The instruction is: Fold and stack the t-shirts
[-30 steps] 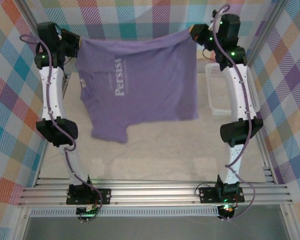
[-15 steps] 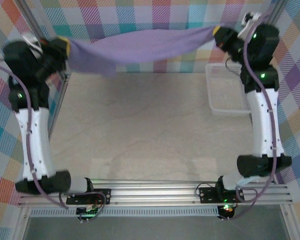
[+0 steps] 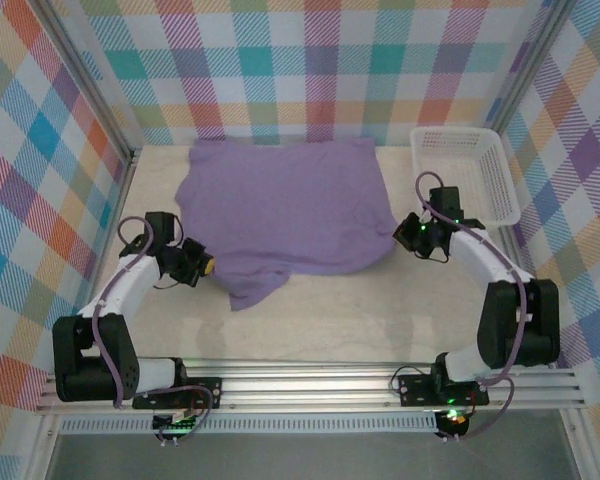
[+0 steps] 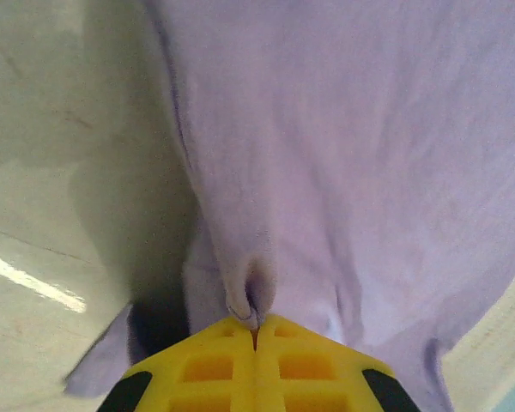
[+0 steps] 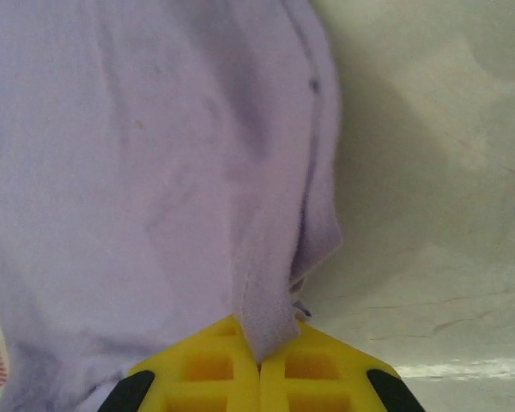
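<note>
The lavender t-shirt (image 3: 285, 205) lies spread on the table's far half, a sleeve trailing toward the front left. My left gripper (image 3: 208, 267) sits low at the shirt's near-left edge, shut on a pinch of fabric; in the left wrist view the yellow fingers (image 4: 215, 369) meet with a fold of the t-shirt (image 4: 360, 154) caught between them. At the near-right corner, my right gripper (image 3: 404, 237) is shut on the hem; the right wrist view shows a strip of the t-shirt (image 5: 137, 146) clamped in the yellow fingers (image 5: 318, 369).
A white lattice basket (image 3: 475, 160) stands at the back right, just beyond the right arm. Bare pale tabletop (image 3: 330, 320) stretches between the shirt and the arm bases. Plaid walls close in the back and sides.
Both arms have swung down from high at the back, carrying the shirt from hanging stretched in the air to lying flat on the table. Both grippers have kept their hold.
</note>
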Controlling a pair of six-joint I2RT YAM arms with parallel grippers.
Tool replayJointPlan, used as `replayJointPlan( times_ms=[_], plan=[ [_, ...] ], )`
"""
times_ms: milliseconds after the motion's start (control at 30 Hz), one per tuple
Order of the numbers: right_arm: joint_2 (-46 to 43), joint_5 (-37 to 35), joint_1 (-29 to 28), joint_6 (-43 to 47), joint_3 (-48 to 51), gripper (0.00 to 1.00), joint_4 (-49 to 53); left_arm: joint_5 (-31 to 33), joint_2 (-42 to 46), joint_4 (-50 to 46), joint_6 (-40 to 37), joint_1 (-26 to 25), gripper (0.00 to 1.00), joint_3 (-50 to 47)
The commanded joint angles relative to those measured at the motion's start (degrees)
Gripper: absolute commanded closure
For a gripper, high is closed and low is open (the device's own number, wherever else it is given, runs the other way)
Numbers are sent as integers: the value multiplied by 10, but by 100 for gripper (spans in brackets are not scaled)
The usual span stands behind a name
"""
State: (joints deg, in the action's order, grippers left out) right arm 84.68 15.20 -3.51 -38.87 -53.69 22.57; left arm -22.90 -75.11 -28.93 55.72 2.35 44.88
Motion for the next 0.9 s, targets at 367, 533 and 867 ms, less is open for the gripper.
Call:
replayJointPlan(
  times_ms=[367, 533, 867],
  plan=[
    [-81, -96, -28, 47, 44, 100, 104, 57, 44, -111, -44, -9, 100, -54],
    [-83, -123, -31, 42, 56, 100, 126, 101, 56, -166, -60, -9, 100, -54],
    [-111, -123, -44, 46, 78, 100, 146, 212, 254, -320, 12, -16, 100, -53]
  ],
)
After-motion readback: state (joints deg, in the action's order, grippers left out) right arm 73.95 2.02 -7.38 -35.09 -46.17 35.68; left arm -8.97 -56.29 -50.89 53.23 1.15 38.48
